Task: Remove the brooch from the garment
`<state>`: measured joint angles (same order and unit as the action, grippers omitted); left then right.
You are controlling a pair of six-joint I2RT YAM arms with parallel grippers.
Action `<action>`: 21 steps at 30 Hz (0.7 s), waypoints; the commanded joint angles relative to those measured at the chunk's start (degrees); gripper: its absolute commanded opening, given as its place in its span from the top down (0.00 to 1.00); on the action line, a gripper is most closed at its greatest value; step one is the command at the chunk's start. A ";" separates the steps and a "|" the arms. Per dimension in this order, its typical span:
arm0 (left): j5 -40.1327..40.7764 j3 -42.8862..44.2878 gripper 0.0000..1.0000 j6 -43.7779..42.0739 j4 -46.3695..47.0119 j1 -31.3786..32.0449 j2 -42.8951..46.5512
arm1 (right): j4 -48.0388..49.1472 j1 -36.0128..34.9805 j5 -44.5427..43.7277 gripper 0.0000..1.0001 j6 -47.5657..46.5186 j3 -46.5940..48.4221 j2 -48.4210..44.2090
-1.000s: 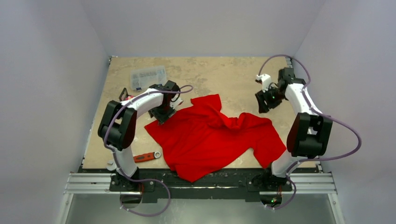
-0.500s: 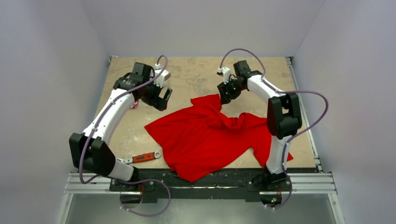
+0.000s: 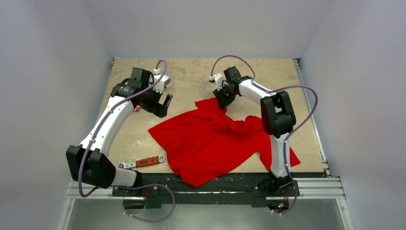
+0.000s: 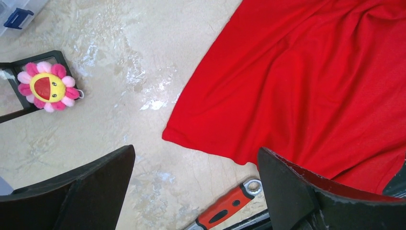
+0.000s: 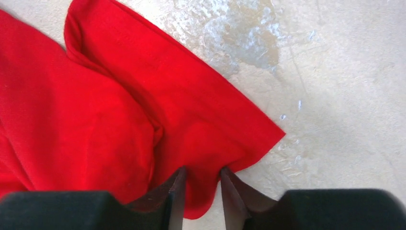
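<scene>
The garment (image 3: pixel 210 139), a bright red T-shirt, lies crumpled at the table's middle. The brooch (image 4: pixel 46 87), a pink-petalled flower with a yellow-red centre, lies off the shirt on a small black-framed plate (image 4: pixel 12 103), to the shirt's left. It shows as a pink speck in the top view (image 3: pixel 137 108). My left gripper (image 3: pixel 164 104) hangs open and empty above the table by the shirt's left edge (image 4: pixel 196 191). My right gripper (image 3: pixel 223 99) is at the shirt's far corner. Its fingers (image 5: pixel 178 191) are closing on a fold of the red cloth (image 5: pixel 201 143).
A red-handled wrench (image 3: pixel 147 161) lies near the front left, also in the left wrist view (image 4: pixel 225 211). A clear box with a blue clip (image 4: pixel 16 14) sits at the far left. Grey walls enclose the tan table (image 3: pixel 201 72).
My left arm lifted off the shirt's left sleeve. My right arm swung in from the far right to the shirt's far corner and is closing on it.
</scene>
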<state>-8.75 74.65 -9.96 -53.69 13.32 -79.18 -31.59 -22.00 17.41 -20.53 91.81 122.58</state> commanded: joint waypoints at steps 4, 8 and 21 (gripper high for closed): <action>1.05 -0.03 0.00 0.97 0.45 -0.88 2.09 | -2.42 -0.99 -3.61 1.00 -4.68 6.29 5.76; 0.71 -0.03 0.00 1.08 0.27 -1.01 2.13 | -0.23 -1.03 -7.32 1.00 -6.34 14.30 6.48; 1.35 -0.88 0.00 2.47 -0.06 -2.08 2.36 | 19.11 -0.99 -17.23 1.00 -13.50 36.47 19.67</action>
<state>-7.81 74.26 -9.32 -53.95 12.10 -78.72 -22.81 -22.87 3.92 -31.33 123.04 139.37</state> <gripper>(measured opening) 0.998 0.007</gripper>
